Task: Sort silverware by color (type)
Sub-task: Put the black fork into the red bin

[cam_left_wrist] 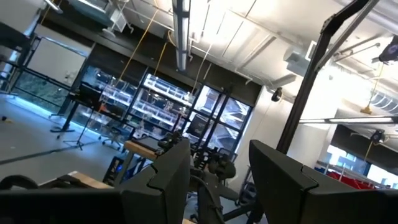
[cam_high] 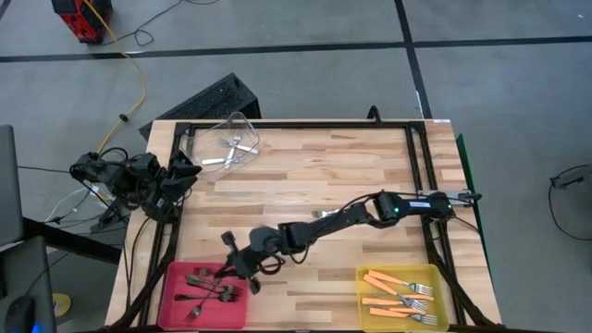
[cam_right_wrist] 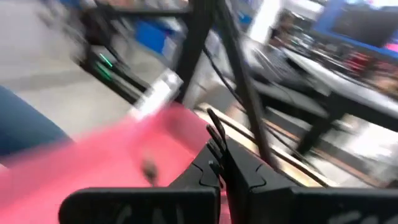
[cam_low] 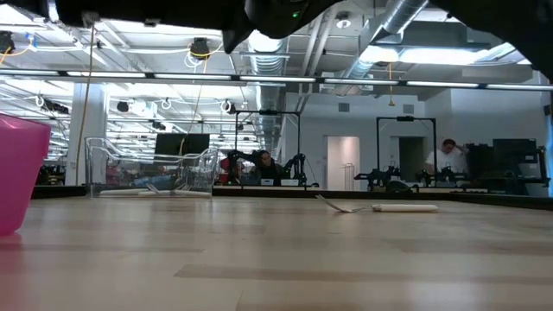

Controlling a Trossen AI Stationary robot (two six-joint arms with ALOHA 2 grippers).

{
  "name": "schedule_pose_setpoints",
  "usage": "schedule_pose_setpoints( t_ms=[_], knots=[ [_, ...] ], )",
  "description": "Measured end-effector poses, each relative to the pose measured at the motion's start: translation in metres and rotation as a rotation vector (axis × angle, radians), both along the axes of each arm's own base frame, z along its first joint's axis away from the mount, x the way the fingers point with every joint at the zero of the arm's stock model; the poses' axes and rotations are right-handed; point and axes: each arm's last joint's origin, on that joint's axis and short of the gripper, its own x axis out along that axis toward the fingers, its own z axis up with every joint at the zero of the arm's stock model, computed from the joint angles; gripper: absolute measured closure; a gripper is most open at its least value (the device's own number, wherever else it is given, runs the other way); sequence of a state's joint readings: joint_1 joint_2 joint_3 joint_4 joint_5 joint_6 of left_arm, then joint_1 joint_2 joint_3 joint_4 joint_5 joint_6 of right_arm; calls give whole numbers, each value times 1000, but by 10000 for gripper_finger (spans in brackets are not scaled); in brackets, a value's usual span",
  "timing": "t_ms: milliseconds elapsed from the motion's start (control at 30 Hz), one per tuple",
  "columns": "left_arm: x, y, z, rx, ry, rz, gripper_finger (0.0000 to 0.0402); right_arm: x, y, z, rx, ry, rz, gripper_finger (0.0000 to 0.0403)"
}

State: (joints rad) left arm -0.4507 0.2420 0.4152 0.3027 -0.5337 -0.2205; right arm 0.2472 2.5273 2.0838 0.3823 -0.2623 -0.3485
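The right tool reaches across the wooden worktop to the near-left corner and hangs at the right edge of the pink bin. In the right wrist view its fingers are pressed together, and a thin dark fork juts out from between their tips above the blurred pink of the bin, so the tool is closed on that dark fork. Below and just left of the tool, a heap of dark forks lies inside the pink bin. The orange forks lie in the yellow bin at the near-right corner, well apart from the right tool. Silver forks rest in the clear bin at the far-left corner, also well apart from it. One more silver fork lies loose on the worktop near the middle, under the right arm's forearm as seen from above; the low view shows it flat on the wood with its pale handle. The left tool waits above the worktop's left side, near the clear bin, with its fingers standing apart and nothing between them.
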Motion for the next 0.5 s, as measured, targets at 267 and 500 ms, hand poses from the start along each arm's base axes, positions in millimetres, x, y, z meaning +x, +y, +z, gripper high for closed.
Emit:
schedule_pose_setpoints(
  t_ms=[267, 500],
  knots=[
    [1, 1, -2, -10, 26, 38, 250, 0, -1, -8, -314, -48, -164, 378],
    [3, 1, -8, 4, 92, 76, 250, -1, 5, -7, -278, -62, -54, 378]
  ],
)
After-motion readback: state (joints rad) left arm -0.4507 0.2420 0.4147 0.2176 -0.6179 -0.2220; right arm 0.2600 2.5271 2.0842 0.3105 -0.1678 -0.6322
